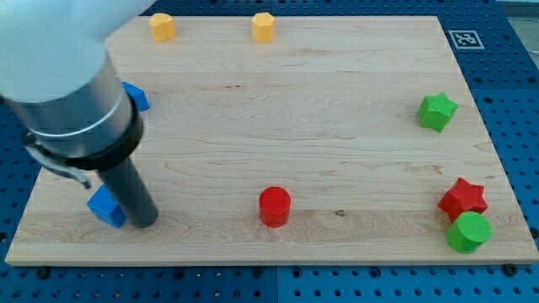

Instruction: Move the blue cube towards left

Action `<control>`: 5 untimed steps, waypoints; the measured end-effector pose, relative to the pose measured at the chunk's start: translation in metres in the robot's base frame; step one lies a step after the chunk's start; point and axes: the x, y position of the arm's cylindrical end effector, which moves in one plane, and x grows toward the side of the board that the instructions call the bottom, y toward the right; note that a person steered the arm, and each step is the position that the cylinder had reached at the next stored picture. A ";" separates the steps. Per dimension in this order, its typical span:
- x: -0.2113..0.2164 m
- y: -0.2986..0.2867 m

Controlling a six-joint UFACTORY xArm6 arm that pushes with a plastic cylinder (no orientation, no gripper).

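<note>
Closest to camera, my tip is touching the blue cube on its right, near the worktop bottom-left corner. No jaws fitted. Push seems underway; next move: sliding leftward, short of the edge.

Blue cube: a small, bright blue block lying flat on the light wooden desk near its corner at the view's bottom left, turned so that one corner points toward the view's bottom. Its side toward the view's right is partly hidden behind the dark rod, whose lower end, my tip, stands against that side at the cube's lower edge. A second blue block, shape not clear, shows only in part behind the arm near the desk's edge at the view's left, well above the cube.
</note>
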 end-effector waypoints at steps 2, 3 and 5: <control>-0.021 0.019; -0.022 -0.008; -0.022 -0.011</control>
